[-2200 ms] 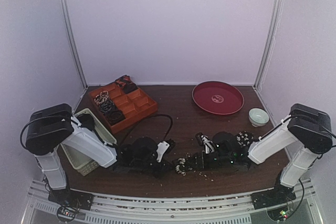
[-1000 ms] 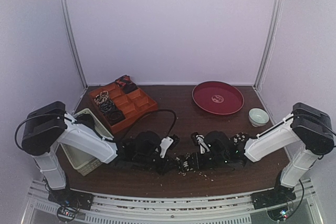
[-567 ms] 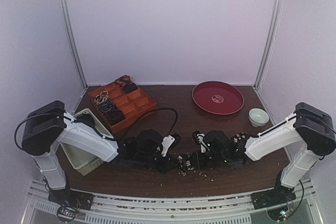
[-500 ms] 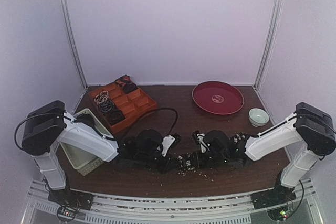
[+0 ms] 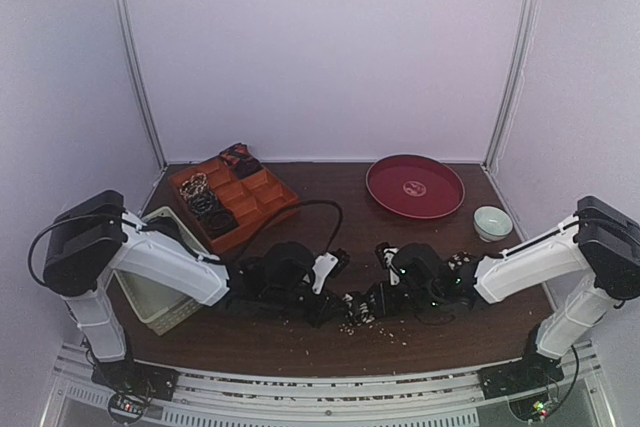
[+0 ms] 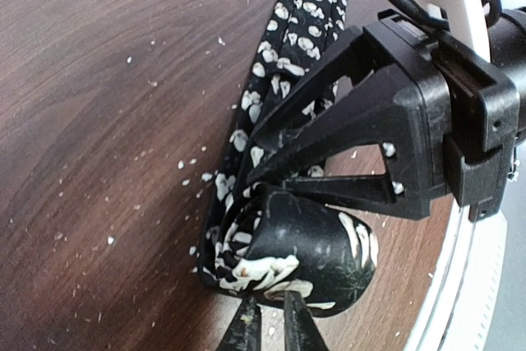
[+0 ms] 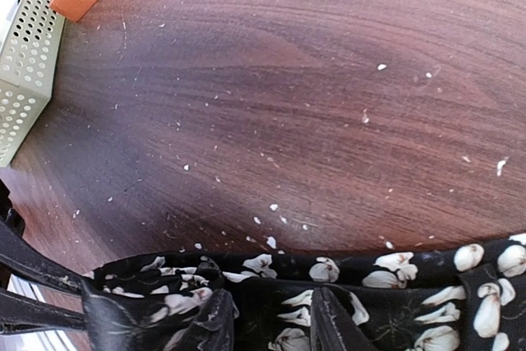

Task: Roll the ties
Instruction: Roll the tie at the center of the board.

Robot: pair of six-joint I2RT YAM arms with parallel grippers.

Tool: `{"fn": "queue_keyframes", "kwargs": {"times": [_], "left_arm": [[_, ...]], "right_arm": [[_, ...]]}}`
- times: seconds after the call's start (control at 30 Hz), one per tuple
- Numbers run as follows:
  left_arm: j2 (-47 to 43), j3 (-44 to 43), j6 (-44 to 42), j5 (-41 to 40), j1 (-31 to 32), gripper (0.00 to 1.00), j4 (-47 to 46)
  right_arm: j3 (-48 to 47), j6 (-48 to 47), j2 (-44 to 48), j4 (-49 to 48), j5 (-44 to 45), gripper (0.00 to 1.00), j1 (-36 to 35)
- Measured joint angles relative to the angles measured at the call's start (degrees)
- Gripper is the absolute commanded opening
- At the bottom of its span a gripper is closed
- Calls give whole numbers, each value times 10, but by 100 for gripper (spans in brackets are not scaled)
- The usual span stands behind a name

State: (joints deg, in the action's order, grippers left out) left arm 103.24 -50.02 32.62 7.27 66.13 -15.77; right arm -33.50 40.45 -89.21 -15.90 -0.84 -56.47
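Observation:
A black tie with white flowers lies on the brown table, its end rolled into a coil (image 6: 304, 244) and its strip (image 6: 288, 63) running away. My left gripper (image 6: 273, 326) is slightly open, its thin tips apart at the coil's edge. From the far side my right gripper's fingers (image 6: 345, 104) straddle the strip just behind the coil. In the right wrist view the tie (image 7: 370, 285) lies across the bottom with my right gripper (image 7: 271, 322) open over it. From above, the left gripper (image 5: 330, 309) and right gripper (image 5: 368, 302) meet at the coil (image 5: 351, 307); the tie's tail (image 5: 462, 263) lies to the right.
An orange compartmented tray (image 5: 262, 209) with rolled ties stands at the back left, with a white perforated basket (image 5: 150, 292) in front of it. A red plate (image 5: 415, 187) and a pale bowl (image 5: 492, 221) sit at the back right. White crumbs speckle the table.
My right gripper's jaws have spread wider over the tie. Both grippers and the coil have crept slightly to the right.

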Motion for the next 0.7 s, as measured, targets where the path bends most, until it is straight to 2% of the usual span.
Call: {"fn": "queue_keyframes", "kwargs": {"times": [0.1,0.4,0.5,0.7], "left_arm": [[5,-7,-1,0,0,12,0],[27,-33,-2,0,0,12,3],[37,-46,-5,1,0,12,4],[52,-66,-6,4,0,11,3]], "right_arm": [[0,0,10,15,10,36,2],[0,7,90,44,23,55,15],[5,10,112,36,4,54,16],[19,16,118,27,-26,45,16]]}}
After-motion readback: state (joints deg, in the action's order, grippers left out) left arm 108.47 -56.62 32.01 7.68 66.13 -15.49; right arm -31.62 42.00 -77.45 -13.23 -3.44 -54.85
